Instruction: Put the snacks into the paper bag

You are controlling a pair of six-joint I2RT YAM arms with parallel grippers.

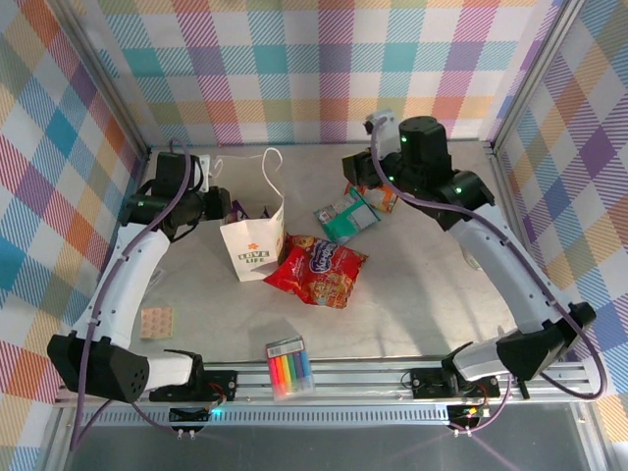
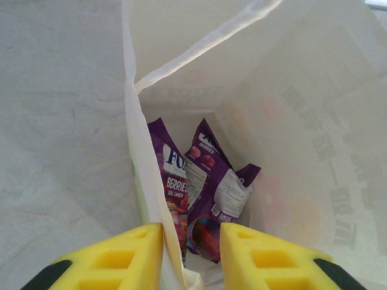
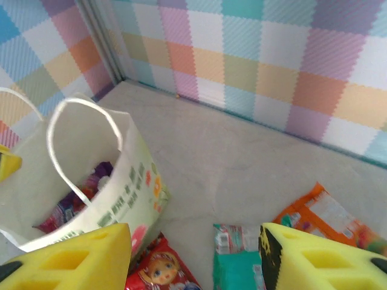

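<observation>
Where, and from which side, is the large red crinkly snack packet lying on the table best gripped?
Probably its right-hand edge, coming down from above. The large red crinkly snack packet lies flat, so only an edge can be pinched; its left end lies close against the white paper carrier bag, while its right edge stands free.

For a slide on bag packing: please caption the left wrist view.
Left hand straddles the wall of the white paper carrier bag, two crinkly purple snack packets already inside.
</observation>
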